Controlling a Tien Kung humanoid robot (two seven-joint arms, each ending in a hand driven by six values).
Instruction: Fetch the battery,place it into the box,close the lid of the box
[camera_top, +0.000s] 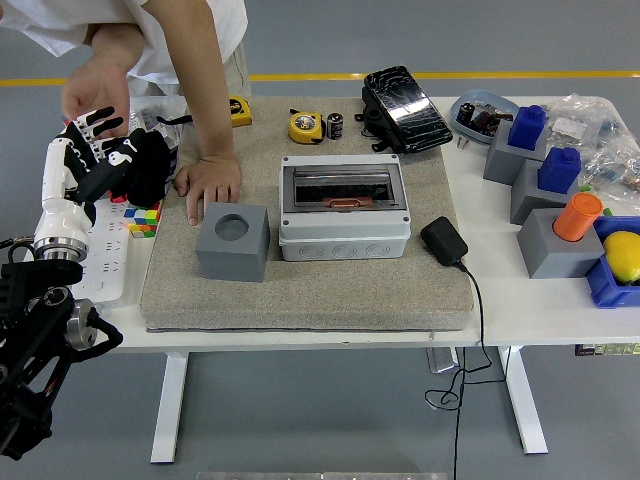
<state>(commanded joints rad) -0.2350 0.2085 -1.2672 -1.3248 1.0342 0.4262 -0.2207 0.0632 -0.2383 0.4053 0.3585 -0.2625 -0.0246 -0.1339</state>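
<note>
The battery (335, 125), a small dark cylinder, stands at the back of the tan mat (300, 285), just right of a yellow tape measure (305, 126). The grey box (343, 232) sits mid-mat with a tinted lid panel (342, 186) on top. My left hand (88, 155), white with black fingertips, is raised over the table's left edge, fingers spread and holding nothing, far left of the battery and box. A person's hand (95, 92) hovers just above it. The person's other hand (208, 185) rests flat on the mat.
A grey cube with a round hole (232, 240) stands left of the box. A black bundle (150, 165) and a colour cube (143, 216) lie by my left hand. A black adapter (443, 241) with cable, a black case (405, 95) and grey blocks (560, 240) are to the right.
</note>
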